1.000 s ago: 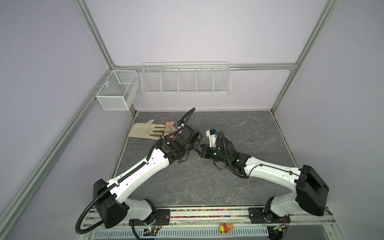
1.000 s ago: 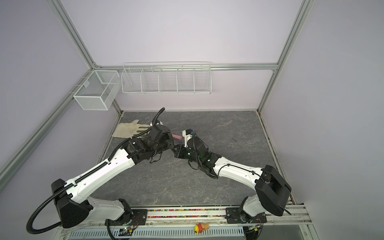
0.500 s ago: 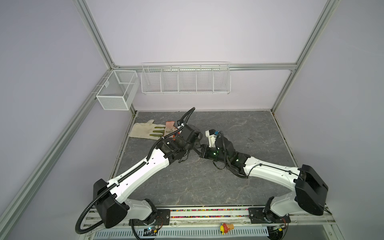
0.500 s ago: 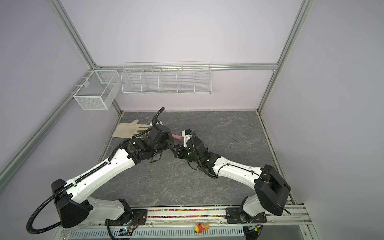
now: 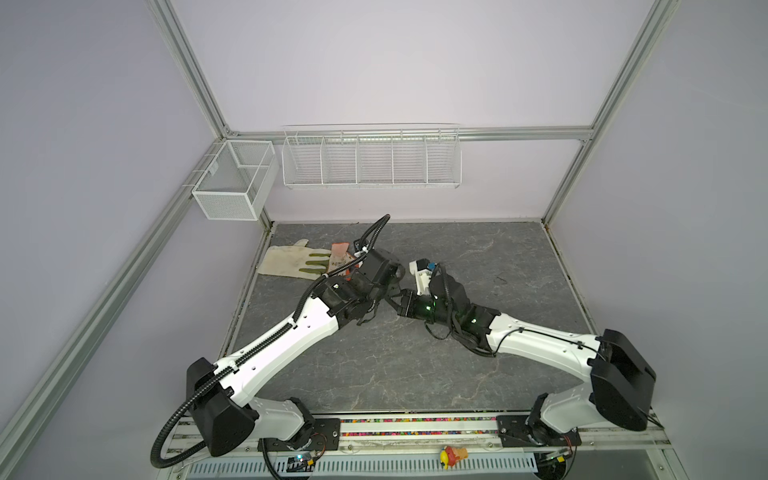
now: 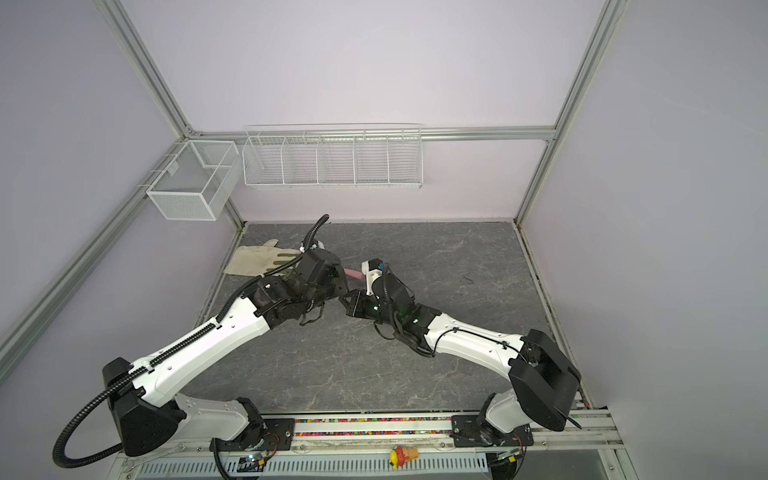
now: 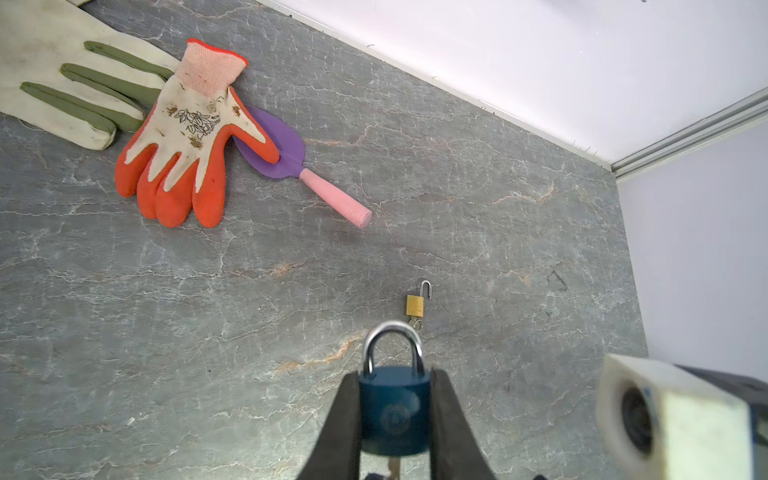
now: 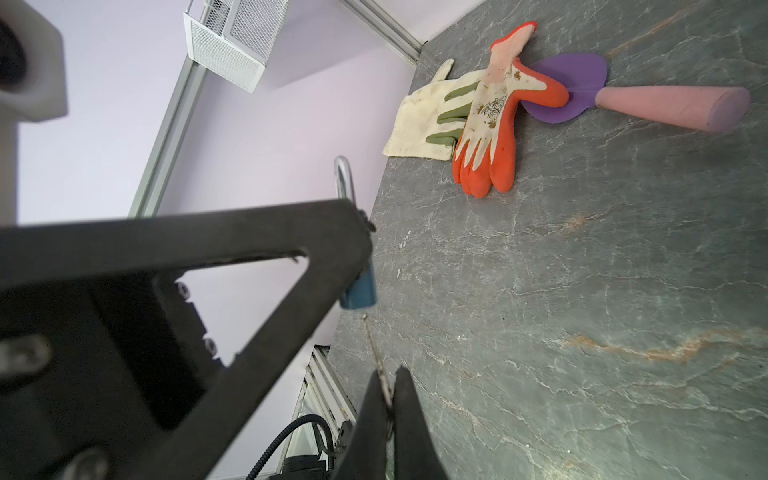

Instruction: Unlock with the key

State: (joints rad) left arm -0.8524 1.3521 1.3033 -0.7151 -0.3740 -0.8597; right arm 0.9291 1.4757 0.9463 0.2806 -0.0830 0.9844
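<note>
Two padlocks are in sight. The left gripper (image 7: 395,395) clamps the blue padlock (image 7: 394,411) by the sides of its body, shackle closed and pointing away from the wrist. A small brass padlock (image 7: 414,305) lies on the table (image 7: 166,332) just beyond it, shackle swung open. The right gripper (image 8: 388,376) is pressed together on one thin key (image 8: 374,345), whose tip sits right at the underside of the blue lock; whether it has entered cannot be told. In both top views the two grippers meet above the middle of the table. Two gloves lie near the back left corner, an orange glove (image 7: 183,137) overlapping a cream glove (image 7: 62,83). The orange glove's thumb lies over the blade of one purple trowel (image 7: 282,153) with a pink handle. Two wire baskets (image 5: 232,183) (image 5: 372,160) hang on the walls.
</note>
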